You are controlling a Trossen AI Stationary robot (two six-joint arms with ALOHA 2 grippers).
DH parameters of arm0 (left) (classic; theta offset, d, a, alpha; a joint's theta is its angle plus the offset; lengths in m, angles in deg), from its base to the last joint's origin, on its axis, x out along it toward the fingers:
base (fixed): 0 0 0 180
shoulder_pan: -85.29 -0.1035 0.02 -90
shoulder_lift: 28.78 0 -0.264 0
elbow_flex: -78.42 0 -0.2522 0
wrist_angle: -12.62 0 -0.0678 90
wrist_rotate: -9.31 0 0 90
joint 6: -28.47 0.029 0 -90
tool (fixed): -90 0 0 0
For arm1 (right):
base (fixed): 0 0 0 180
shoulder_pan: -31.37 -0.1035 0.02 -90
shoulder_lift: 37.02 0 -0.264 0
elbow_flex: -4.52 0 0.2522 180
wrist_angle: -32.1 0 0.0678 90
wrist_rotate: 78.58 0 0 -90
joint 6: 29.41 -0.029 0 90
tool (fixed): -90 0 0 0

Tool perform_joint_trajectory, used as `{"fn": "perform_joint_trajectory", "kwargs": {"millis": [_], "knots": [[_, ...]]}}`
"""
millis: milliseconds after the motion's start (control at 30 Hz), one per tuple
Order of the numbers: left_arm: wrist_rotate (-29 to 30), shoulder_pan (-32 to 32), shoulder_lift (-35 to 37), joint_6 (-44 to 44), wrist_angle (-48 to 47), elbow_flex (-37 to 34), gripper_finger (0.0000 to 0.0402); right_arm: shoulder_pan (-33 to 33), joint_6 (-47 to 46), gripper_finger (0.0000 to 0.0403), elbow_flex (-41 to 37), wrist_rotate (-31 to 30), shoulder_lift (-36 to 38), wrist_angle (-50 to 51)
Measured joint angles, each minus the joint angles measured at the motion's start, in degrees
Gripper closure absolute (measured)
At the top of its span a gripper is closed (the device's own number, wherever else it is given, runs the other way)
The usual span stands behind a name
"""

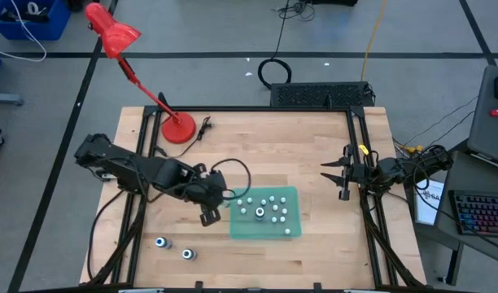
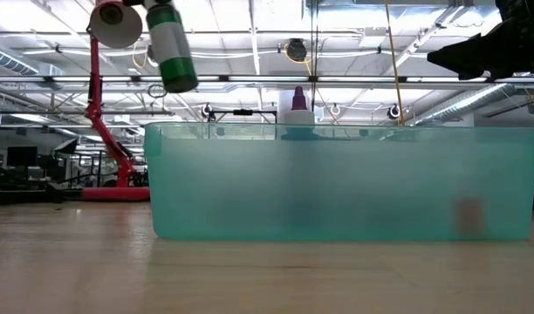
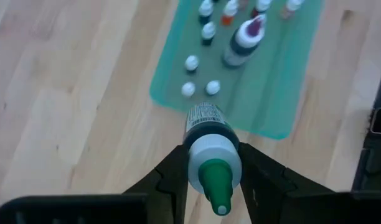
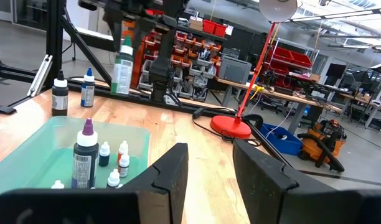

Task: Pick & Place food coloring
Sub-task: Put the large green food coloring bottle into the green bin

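On the left side of the table (image 1: 314,146) I see two bottles (image 1: 174,248) standing alone on the wood, near the front edge. Just past them, my left gripper (image 1: 219,198) hangs in the air by the left end of the green tray (image 1: 290,232). It pinches a green-top bottle (image 3: 210,140) between its two fingers (image 3: 172,171). From the wrist camera, the bottle lies along the line of the fingers, with its green tip toward the camera and its bottom toward the tray. From the low camera, this bottle (image 2: 171,48) is high above the tray wall and leans a bit, with its bottom lowest.

Next is the tray. Small bottles (image 1: 269,207) stand up in it with their tips up. One bigger bottle with a purple top (image 4: 86,158) stands up among them, taller than the rest.

Far right, my right gripper (image 1: 337,177) waits near the table's right edge, well apart from the tray. Its fingers are spread apart and hold nothing.
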Motion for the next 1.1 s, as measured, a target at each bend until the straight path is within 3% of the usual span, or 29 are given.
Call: {"fn": "perform_joint_trajectory", "kwargs": {"millis": [300,500,1100], "knots": [[-5.3,0.6,-18.1,9.6,-6.6,15.6,0.0285,0.0,0.0,0.0287,0.0,0.0,-0.1,0.0],[-6.3,0.8,-26.7,14.3,-7.2,21.1,0.0285,0.0,0.0,0.0287,0.0,0.0,-0.1,0.0],[-8.0,-1.5,-29.3,13.3,-3.0,13.5,0.0285,0.0,0.0,0.0287,0.0,0.0,-0.1,0.0]]}}
